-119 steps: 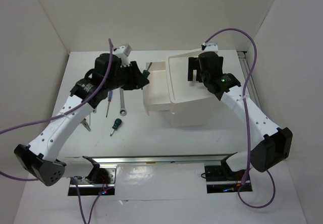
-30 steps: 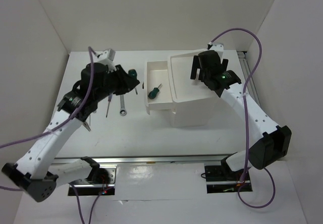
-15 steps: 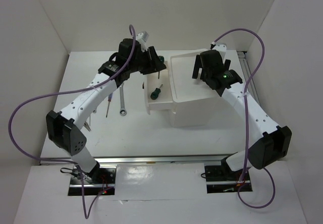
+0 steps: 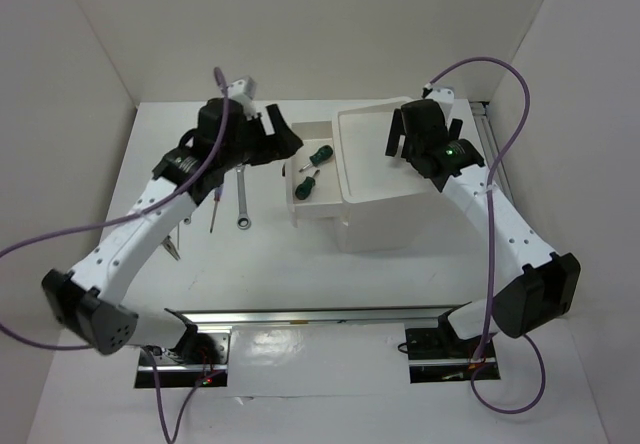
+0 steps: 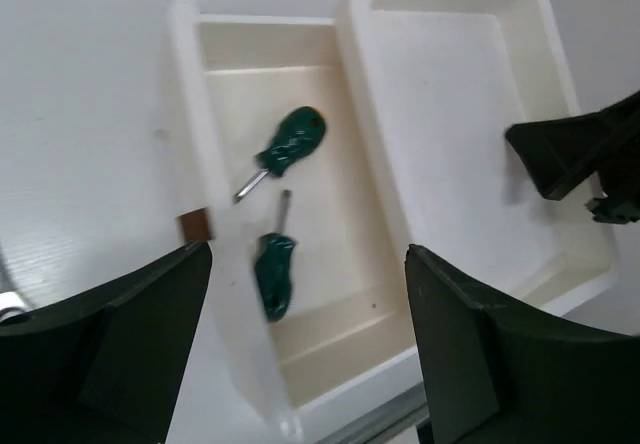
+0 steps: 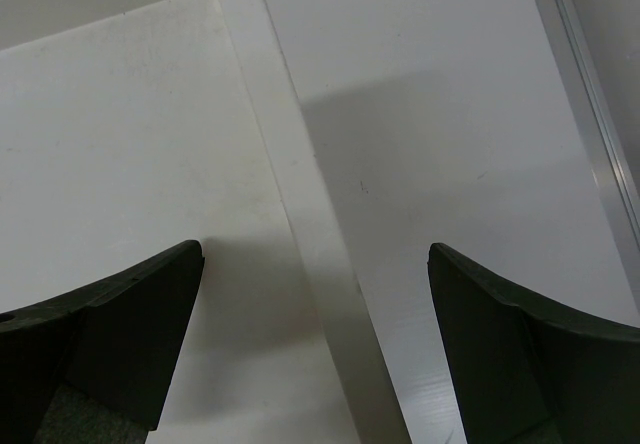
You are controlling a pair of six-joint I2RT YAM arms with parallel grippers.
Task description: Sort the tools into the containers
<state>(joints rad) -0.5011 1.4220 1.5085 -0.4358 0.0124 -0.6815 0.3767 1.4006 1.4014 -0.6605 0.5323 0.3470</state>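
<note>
The white box unit [image 4: 385,209] stands mid-table with its rimmed top tray [image 4: 345,154] and one drawer [image 4: 296,204] pulled out to the left. Two stubby green-handled screwdrivers [image 4: 320,154] [image 4: 305,185] lie in the drawer, and both show in the left wrist view [image 5: 290,147] [image 5: 275,274]. My left gripper [image 4: 285,136] is open and empty, just left of and above the drawer [image 5: 195,114]. My right gripper [image 4: 420,132] is open and empty above the tray's far right rim [image 6: 290,194]. A silver wrench [image 4: 242,202] lies on the table left of the drawer.
A thin screwdriver shaft [image 4: 213,214] lies left of the wrench, its handle hidden under my left arm. A tool tip [image 4: 173,251] pokes out below that arm. The drawer's red-brown handle [image 5: 195,226] faces left. A metal rail [image 4: 300,316] runs along the front edge.
My left gripper let go of a green screwdriver, which now lies in the drawer beside the first one. The left arm drew back to the left. The right arm hardly moved.
</note>
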